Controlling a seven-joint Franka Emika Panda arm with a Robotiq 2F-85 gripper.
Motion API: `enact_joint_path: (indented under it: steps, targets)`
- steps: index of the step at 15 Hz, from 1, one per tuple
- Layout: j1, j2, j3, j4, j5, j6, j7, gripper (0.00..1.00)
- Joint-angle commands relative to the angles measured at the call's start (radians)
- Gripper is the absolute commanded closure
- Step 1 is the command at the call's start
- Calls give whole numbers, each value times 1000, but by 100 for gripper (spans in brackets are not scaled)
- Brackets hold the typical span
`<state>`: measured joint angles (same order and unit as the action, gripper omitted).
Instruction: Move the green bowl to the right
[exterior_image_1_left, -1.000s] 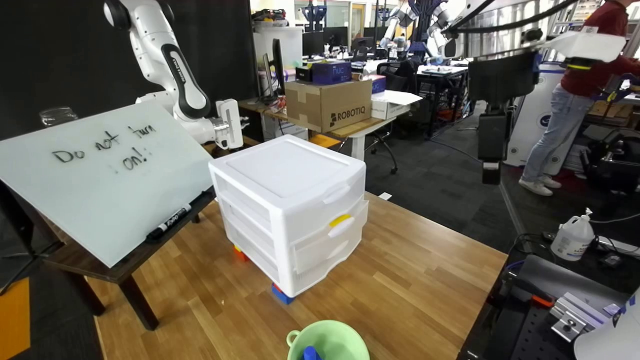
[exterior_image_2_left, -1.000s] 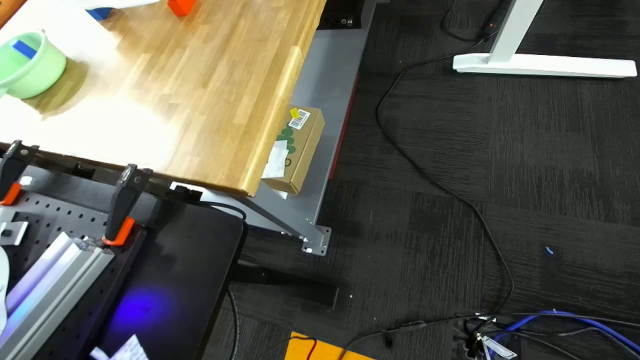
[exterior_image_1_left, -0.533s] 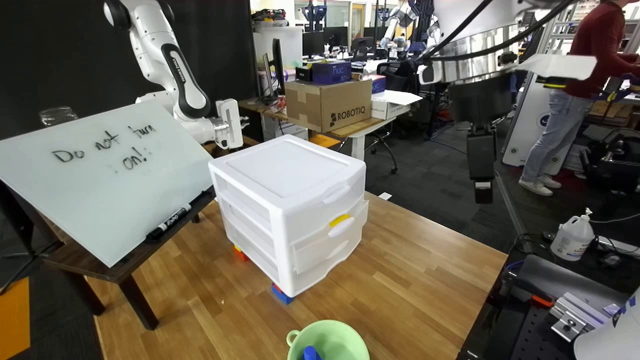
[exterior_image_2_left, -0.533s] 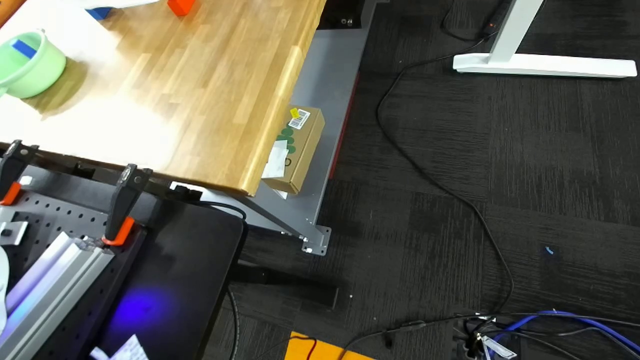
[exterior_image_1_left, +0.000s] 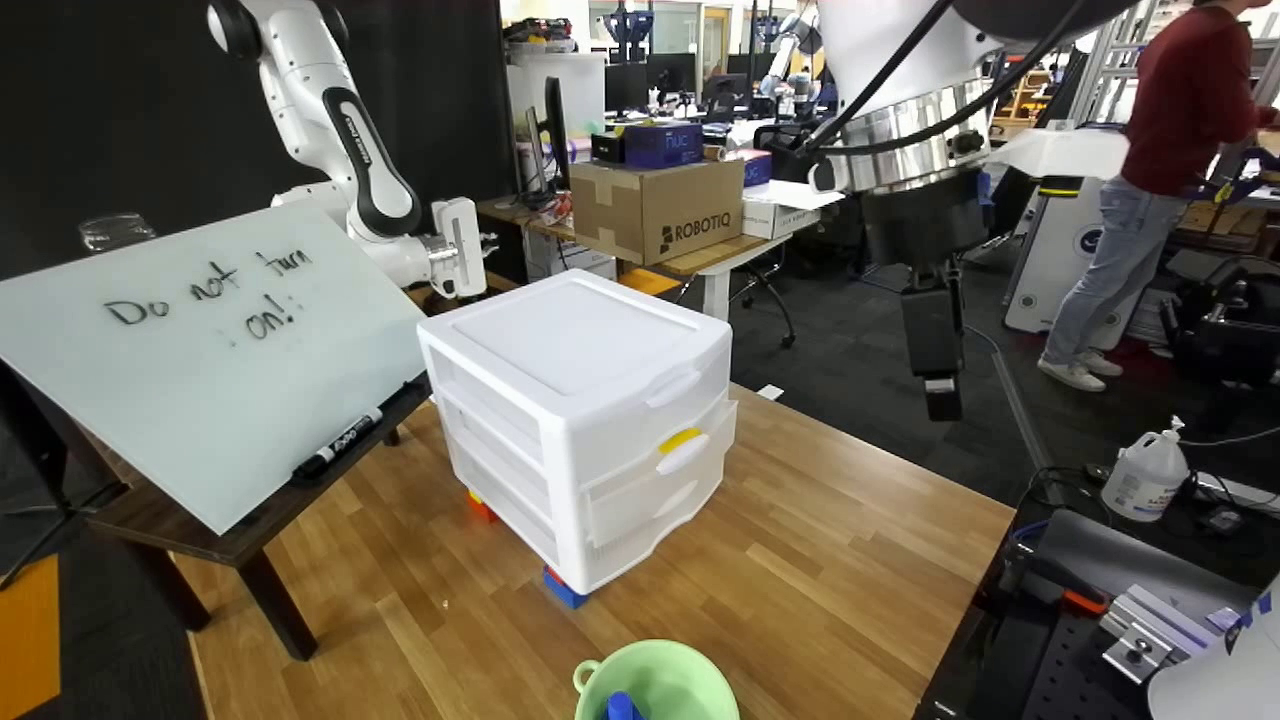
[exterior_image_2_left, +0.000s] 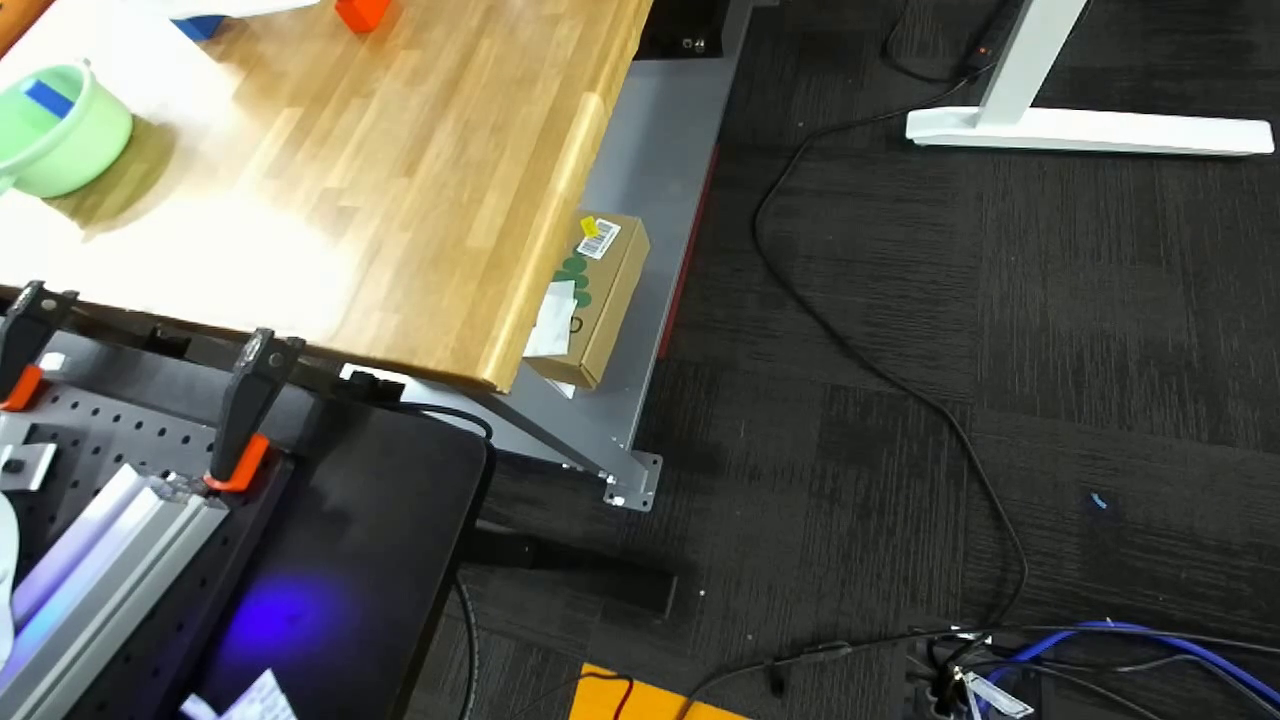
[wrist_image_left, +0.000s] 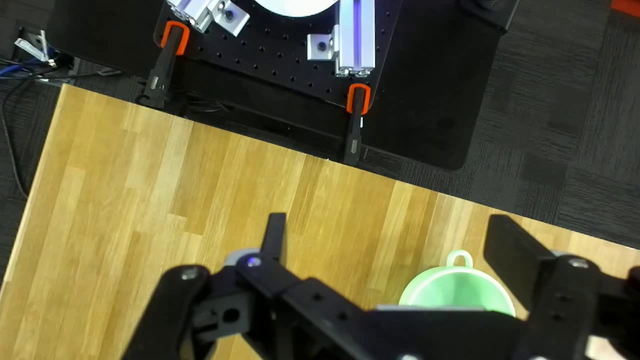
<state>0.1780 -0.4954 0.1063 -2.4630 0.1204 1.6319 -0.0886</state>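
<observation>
The green bowl (exterior_image_1_left: 672, 672) stands upright on the wooden table, cut by the lower edge of an exterior view. It has a small loop handle and a blue object (exterior_image_1_left: 622, 707) inside. It also shows at the left edge of an exterior view (exterior_image_2_left: 75, 150). In the wrist view the bowl (wrist_image_left: 457, 290) is partly hidden behind the gripper's body. My gripper (wrist_image_left: 389, 217) is open and empty, its two fingers wide apart. In an exterior view the gripper (exterior_image_1_left: 942, 400) hangs high, to the right of the bowl and apart from it.
A white drawer unit (exterior_image_1_left: 580, 400) stands on the table behind the bowl, with a blue block (exterior_image_1_left: 563, 588) at its foot. A whiteboard (exterior_image_1_left: 220, 340) leans on a dark stand. Black clamps (exterior_image_2_left: 255, 385) and metal profiles (exterior_image_2_left: 110, 590) sit beyond the table's edge.
My gripper has moved left and down in an exterior view, tilting slightly. The bowl and drawer unit have not moved. The person in the background has shifted a little.
</observation>
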Motion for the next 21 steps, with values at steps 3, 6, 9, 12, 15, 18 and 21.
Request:
enact_joint_path:
  steps: [3,6,9,12,15,18,21]
  targets:
    - [-4,0,4,2,1,-3,-1,0]
    - [-19,-13,23,0,-11,89,76,0]
    - [-13,32,40,18,-11,209,119,0]
    - [-6,112,72,34,-23,286,157,0]
    - [10,234,110,62,-27,324,186,0]
    - [36,329,133,98,-7,347,174,0]
    - [43,330,130,85,-10,353,174,0]
